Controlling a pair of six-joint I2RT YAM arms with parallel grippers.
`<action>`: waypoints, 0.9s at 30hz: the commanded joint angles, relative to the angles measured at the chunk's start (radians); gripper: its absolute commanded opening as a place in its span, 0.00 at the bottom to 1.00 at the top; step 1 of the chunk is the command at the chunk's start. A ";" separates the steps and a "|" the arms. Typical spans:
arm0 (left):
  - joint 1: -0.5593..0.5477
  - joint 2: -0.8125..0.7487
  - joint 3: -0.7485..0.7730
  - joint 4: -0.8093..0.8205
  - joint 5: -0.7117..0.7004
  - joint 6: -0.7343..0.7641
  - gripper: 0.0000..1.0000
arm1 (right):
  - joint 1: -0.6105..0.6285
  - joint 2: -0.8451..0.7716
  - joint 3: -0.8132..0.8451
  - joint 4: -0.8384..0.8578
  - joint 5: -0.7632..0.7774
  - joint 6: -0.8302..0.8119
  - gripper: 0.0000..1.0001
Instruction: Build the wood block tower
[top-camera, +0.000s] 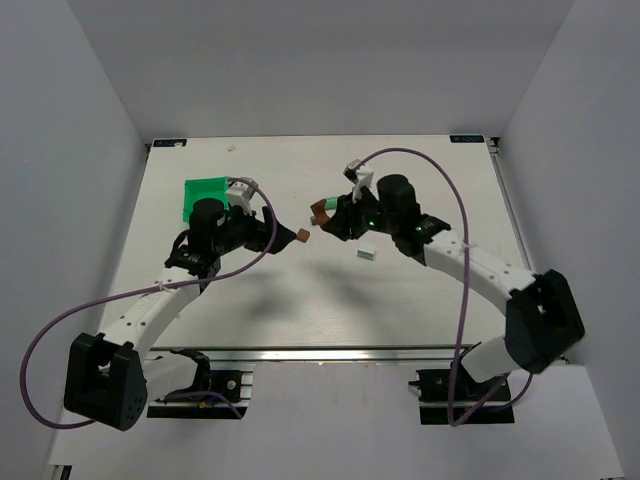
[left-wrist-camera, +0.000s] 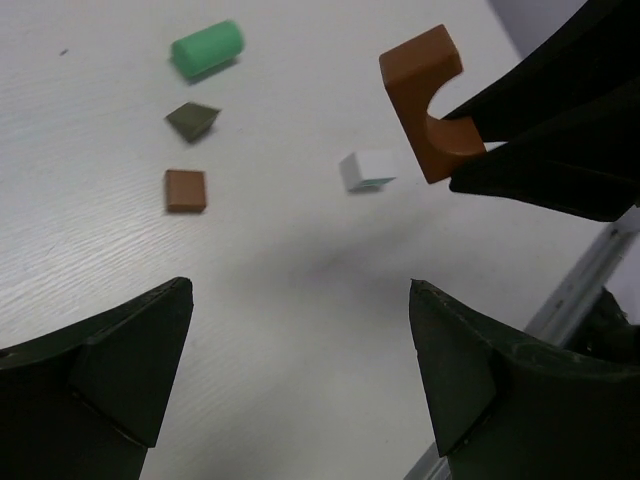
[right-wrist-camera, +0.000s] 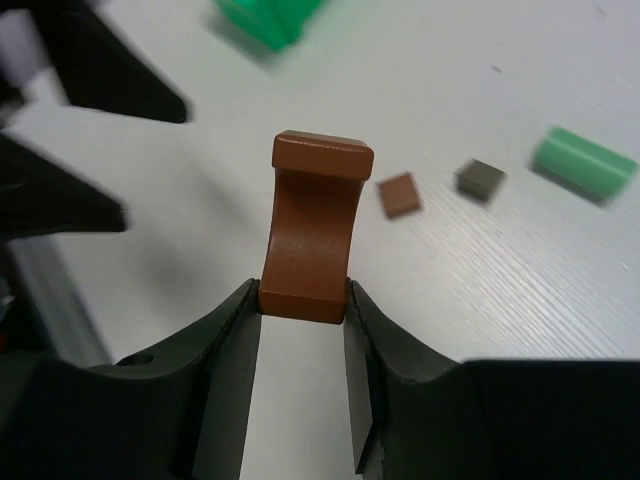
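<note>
No stacked tower is in view; the small blocks lie apart on the table. My right gripper (right-wrist-camera: 303, 300) is shut on a brown arch block (right-wrist-camera: 315, 235) and holds it above the table; both also show in the top view, the gripper (top-camera: 328, 216) and the arch block (top-camera: 321, 211). My left gripper (left-wrist-camera: 300, 300) is open and empty, facing the arch block (left-wrist-camera: 425, 100). In the top view my left gripper (top-camera: 274, 238) is just left of a brown cube (top-camera: 302, 236). The brown cube (left-wrist-camera: 185, 190), an olive block (left-wrist-camera: 192, 120), a green cylinder (left-wrist-camera: 207, 48) and a whitish block (left-wrist-camera: 367, 170) lie loose.
A green plastic bin (top-camera: 206, 195) stands behind the left arm. A pale mint block (top-camera: 367, 254) lies under the right arm. The right wrist view shows the cube (right-wrist-camera: 400, 194), the olive block (right-wrist-camera: 481, 179) and the cylinder (right-wrist-camera: 583, 162) to the right of the arch.
</note>
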 joint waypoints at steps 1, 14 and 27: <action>-0.004 -0.072 -0.051 0.218 0.206 -0.035 0.98 | -0.013 -0.131 -0.138 0.300 -0.299 0.019 0.10; -0.010 -0.194 -0.280 0.877 0.457 -0.330 0.98 | -0.019 -0.277 -0.366 0.836 -0.595 0.277 0.10; -0.013 -0.097 -0.292 1.148 0.520 -0.517 0.93 | -0.011 -0.122 -0.338 1.121 -0.724 0.532 0.10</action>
